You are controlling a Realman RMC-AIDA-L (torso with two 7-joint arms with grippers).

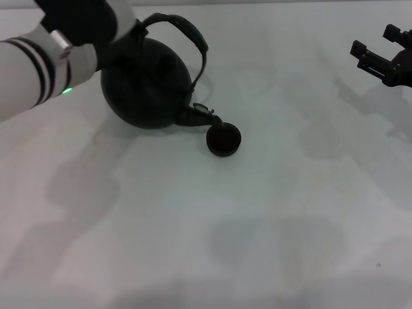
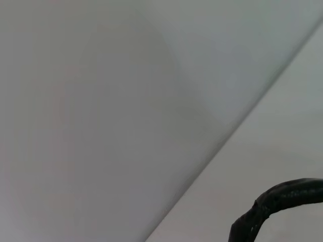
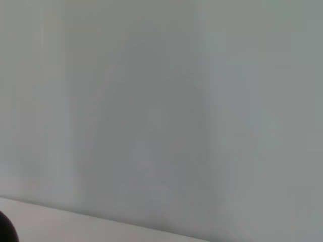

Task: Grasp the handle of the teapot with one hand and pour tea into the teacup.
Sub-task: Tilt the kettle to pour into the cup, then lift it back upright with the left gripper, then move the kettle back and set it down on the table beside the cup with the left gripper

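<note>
- Teapot point(image 1: 145, 87) sits at about 11 o'clock on the desk point(image 1: 270, 212), tipped so its spout point(image 1: 201, 116) points down toward 4 o'clock, right at the rim of the teacup point(image 1: 223, 140).
- Teacup is just beside the spout tip, near desk centre, slightly toward 12 o'clock. Looks like mid-pour; can't see any liquid stream.
- Left gripper point(image 1: 119, 38) is at the far-left end of the handle point(image 1: 187, 32), at the pot's 10 o'clock. Its fingers are clamped on the handle. The left wrist view only shows a bit of the handle's wrapped hoop.
- Right gripper point(image 1: 380, 55) is parked at 2 o'clock, well apart from the work, fingers spread, holding nothing.
- Risks:
  - Grip is off-centre on the hoop, so the pot could swing on the handle and shift the spout off the cup, putting tea on the desk.
  - Cup is tiny next to the pot, so too much tilt would probably overfill it fast.
  - Spout is nearly touching the rim; a small drop or swing toward 4 o'clock could knock or slide the cup.
  - Lid may slip if tilt grows; can't see whether it's secured.
</note>
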